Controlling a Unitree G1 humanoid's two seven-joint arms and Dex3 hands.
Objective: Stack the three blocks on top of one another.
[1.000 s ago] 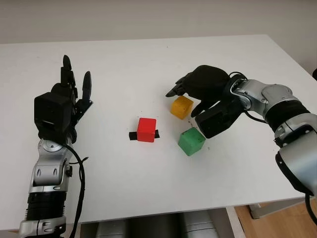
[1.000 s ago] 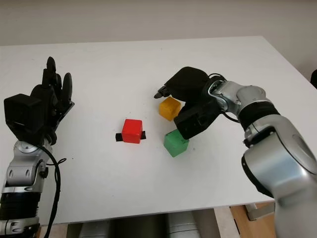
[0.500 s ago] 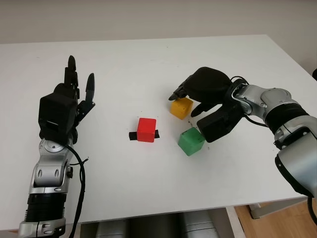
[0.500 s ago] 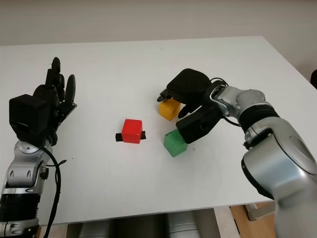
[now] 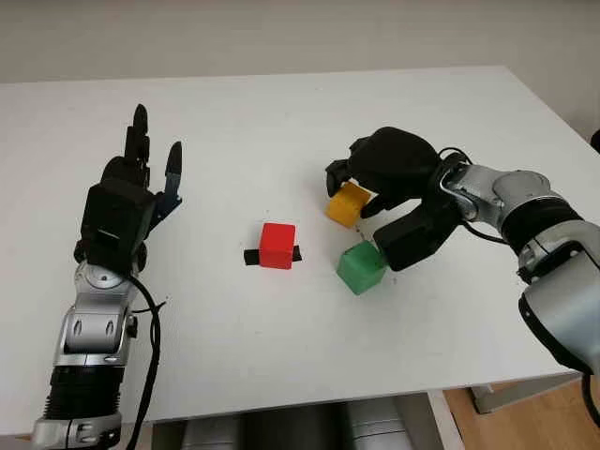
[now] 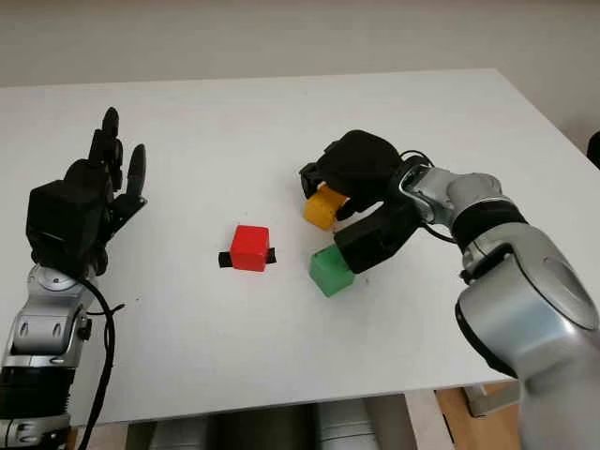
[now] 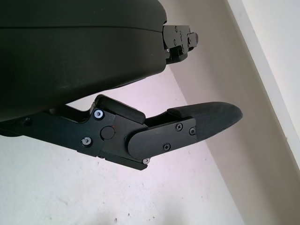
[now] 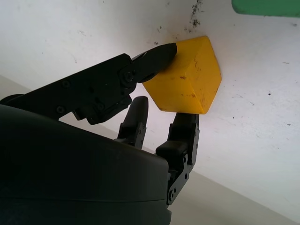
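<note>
Gripping tilted yellow block point(image 5: 349, 203), right hand point(image 5: 386, 167)

The green block point(image 8: 267, 7) is cut off (wrist view's edge).

We see bare white tabletop point(image 5: 281, 122) all around the red cube point(image 5: 277, 245) on its black tape strip point(image 5: 253, 257), so nothing blocks it from above, behind or in front. On its right, the green cube point(image 5: 362, 267) and the right hand point(image 5: 389, 173) gripping the yellow cube point(image 5: 348, 203) crowd that side. The open left hand point(image 5: 122, 206) stands well apart, leaving a wide gap.
</note>
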